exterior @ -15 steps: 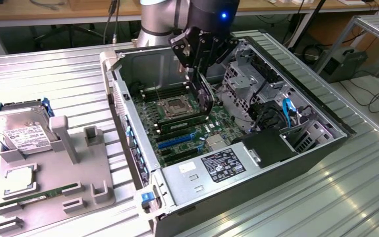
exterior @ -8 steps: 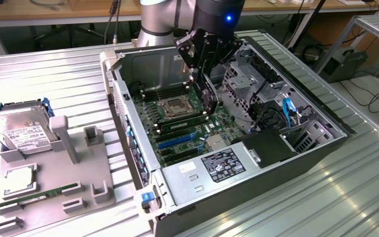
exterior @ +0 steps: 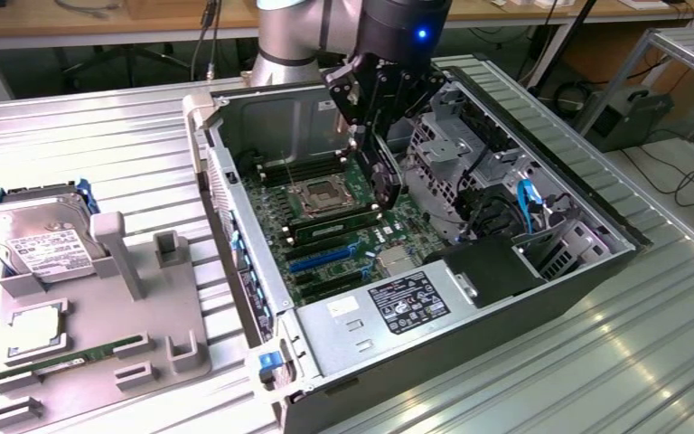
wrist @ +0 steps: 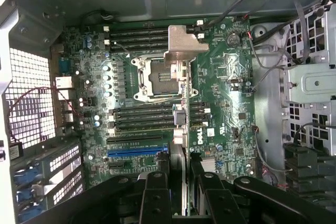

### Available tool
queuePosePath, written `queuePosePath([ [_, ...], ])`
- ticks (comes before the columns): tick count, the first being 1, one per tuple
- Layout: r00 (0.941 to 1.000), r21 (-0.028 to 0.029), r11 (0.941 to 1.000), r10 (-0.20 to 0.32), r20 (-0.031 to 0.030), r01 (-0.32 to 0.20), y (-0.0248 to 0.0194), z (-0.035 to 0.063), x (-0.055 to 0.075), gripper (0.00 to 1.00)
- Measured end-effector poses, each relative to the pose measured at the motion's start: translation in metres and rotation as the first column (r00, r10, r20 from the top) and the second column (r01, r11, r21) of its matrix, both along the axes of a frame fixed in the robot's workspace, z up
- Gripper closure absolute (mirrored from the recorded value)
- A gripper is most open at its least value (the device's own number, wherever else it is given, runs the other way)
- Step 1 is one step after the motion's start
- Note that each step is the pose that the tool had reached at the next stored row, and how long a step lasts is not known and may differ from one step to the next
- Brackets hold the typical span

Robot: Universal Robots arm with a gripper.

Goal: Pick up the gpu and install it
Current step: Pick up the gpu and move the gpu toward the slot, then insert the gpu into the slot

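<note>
The tool holds the gpu on edge between its fingers, hanging inside the open computer case above the motherboard. In the wrist view the card crosses the processor socket. A hard drive and memory stick sit on the table at the exterior view's left.

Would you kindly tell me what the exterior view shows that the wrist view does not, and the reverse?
Exterior only: the grey parts tray beside the case, carrying the hard drive and a green memory stick. Wrist only: the mesh rear panel with a red wire, and the gpu's metal bracket end-on over the board. Both: the open computer case, the motherboard with its CPU socket, and the gpu held edge-on in the jaws of the gripper.
</note>
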State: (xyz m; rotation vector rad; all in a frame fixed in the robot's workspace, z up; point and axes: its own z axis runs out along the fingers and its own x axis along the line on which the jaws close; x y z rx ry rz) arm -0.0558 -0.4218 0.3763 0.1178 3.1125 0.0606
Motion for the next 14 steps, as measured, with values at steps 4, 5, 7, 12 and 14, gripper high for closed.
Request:
queuePosePath([
  [4,1.0000,0.0000,1.0000,0.000,0.0000,0.000,0.0000,0.0000,0.0000,0.74],
  [5,1.0000,0.0000,1.0000,0.000,0.0000,0.000,0.0000,0.0000,0.0000,0.74],
  [7,1.0000,0.0000,1.0000,0.000,0.0000,0.000,0.0000,0.0000,0.0000,0.74],
  [12,1.0000,0.0000,1.0000,0.003,0.0000,-0.003,0.0000,0.0000,0.0000,0.74],
  [14,0.9999,0.0001,0.9999,0.016,0.0000,-0.016,0.0000,0.0000,0.0000,0.74],
])
